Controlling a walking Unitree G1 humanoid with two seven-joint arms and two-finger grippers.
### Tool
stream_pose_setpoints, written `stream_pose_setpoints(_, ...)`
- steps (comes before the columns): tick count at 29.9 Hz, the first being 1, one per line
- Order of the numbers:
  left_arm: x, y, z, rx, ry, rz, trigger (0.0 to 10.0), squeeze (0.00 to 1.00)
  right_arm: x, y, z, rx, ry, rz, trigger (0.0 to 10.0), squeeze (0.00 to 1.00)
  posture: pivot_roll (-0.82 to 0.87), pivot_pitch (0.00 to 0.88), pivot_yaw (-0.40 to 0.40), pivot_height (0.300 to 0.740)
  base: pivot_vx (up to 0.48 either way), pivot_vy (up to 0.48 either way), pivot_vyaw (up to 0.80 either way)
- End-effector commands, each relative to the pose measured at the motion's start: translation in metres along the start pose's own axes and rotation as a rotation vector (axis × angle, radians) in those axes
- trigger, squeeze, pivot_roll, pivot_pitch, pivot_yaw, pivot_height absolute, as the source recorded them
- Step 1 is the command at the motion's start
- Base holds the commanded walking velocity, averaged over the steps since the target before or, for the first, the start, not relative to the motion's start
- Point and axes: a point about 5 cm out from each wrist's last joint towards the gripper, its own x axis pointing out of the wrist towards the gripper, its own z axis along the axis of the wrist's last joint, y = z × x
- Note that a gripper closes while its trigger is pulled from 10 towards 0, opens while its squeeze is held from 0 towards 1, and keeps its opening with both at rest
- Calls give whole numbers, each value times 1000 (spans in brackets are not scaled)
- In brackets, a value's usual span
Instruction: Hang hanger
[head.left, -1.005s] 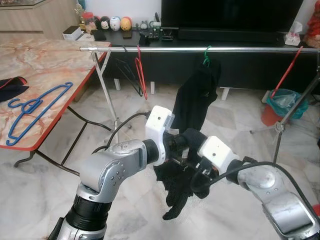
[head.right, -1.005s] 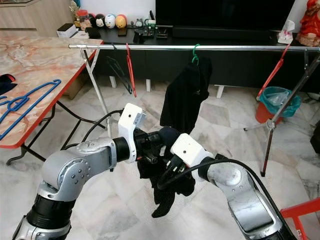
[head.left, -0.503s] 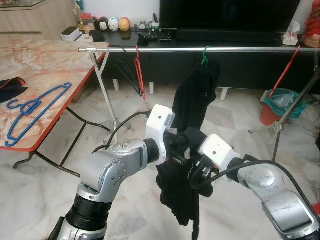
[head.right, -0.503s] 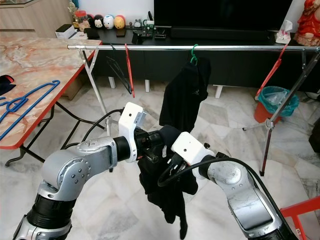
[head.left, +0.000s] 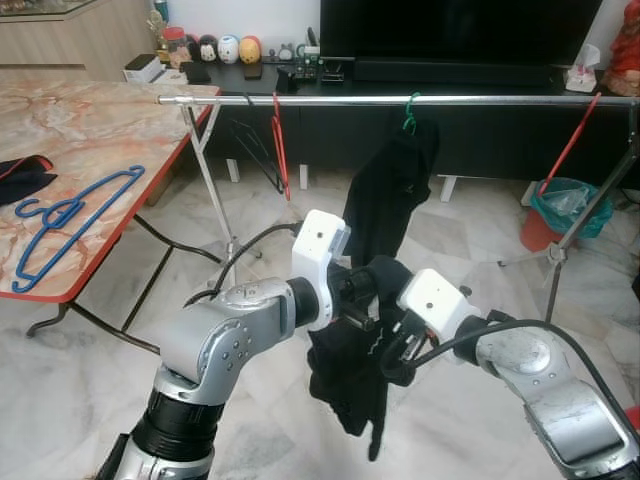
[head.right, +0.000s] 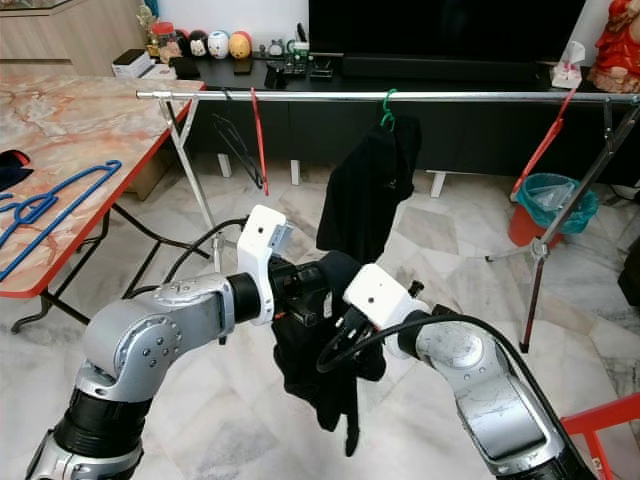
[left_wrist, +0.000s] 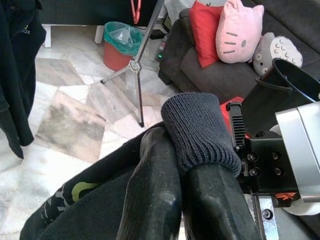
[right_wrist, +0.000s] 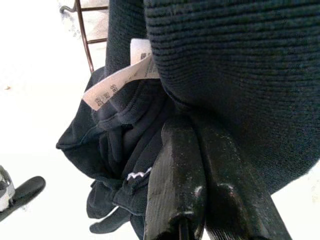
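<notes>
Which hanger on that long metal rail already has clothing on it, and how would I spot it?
Follow the silver clothes rail in front of the dark TV cabinet. Near its middle hangs the green hanger carrying a black garment. The red hangers on either side are bare.

A blue hanger (head.left: 70, 222) lies flat on the marble table at the left edge of the frame. At upper centre, a red hanger (head.left: 281, 147) hangs empty from the metal rail (head.left: 420, 100); a green hanger (head.left: 410, 112) there carries a dark garment (head.left: 392, 195).
</notes>
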Motion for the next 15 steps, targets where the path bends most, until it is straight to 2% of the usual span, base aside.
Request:
stream_pose_setpoints(1, -1, -10, 11, 38, -34, -41, 10000, 0, -2, -5, 3, 15, -19, -16, 0, 0, -25, 22, 5, 740, 0, 0, 0)
stream_pose_setpoints(7, 0, -6, 7, 43, -18, -18, 10000, 0, -2, -6, 4, 15, -22, -18, 0, 0, -24, 22, 4, 740, 0, 0, 0)
stream_pose_setpoints(9, 0, 4, 1, 55, 16, 54, 10000, 0, -4, -7, 6, 9, -25, -13, 0, 0, -24, 22, 4, 740, 0, 0, 0)
stream_pose_setpoints(11, 0, 15, -10, 105, 83, 125, 10000, 0, -4, -8, 6, 9, -24, -16, 0, 0, -26, 22, 3, 740, 0, 0, 0)
stream_pose_setpoints(15, -3, 27, -19, 136, 141, 183, 10000, 0, -4, -8, 5, 9, -20, -15, 0, 0, -27, 22, 2, 740, 0, 0, 0)
